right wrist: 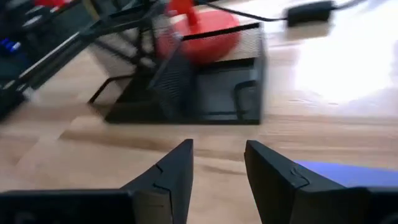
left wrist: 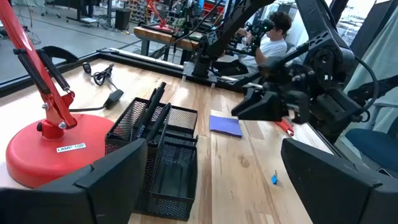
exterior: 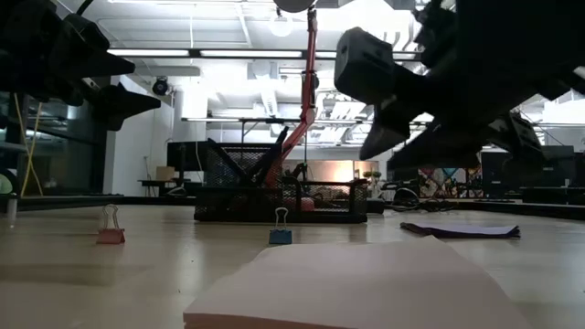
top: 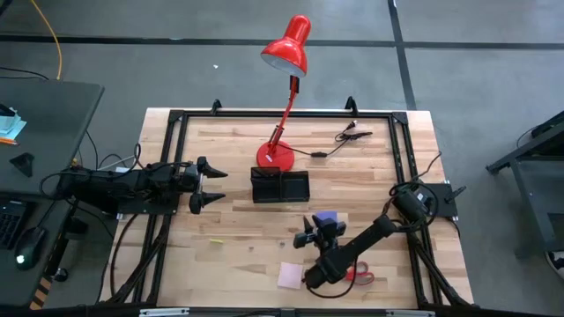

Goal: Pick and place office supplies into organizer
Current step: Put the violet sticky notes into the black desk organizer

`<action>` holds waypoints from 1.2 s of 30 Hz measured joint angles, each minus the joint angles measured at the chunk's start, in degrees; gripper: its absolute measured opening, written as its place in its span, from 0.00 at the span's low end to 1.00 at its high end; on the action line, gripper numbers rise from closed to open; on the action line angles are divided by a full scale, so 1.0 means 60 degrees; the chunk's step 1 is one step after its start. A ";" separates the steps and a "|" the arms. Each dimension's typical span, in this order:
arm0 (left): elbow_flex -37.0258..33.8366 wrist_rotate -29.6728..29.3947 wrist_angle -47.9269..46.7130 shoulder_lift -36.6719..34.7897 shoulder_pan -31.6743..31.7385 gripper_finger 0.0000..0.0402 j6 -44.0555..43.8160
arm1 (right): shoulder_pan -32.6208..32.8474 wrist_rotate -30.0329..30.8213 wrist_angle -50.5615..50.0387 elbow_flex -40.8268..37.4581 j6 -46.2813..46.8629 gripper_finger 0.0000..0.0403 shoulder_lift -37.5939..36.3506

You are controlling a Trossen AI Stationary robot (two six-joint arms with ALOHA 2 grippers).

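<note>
Purple pad (top: 327, 217) under right pincer (top: 310, 234)

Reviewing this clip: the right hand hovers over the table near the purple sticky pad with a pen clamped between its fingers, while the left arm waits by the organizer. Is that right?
Not quite. The right hand is near the purple sticky pad, but nothing is between its fingers; the right wrist view shows an empty gap with bare table behind it. The left hand does wait beside the organizer.
</note>
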 joint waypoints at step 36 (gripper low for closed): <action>-0.0002 0.0000 0.0000 0.0002 0.0003 0.89 0.0002 | -0.0048 -0.2050 -0.1294 -0.0674 0.1486 0.99 -0.0007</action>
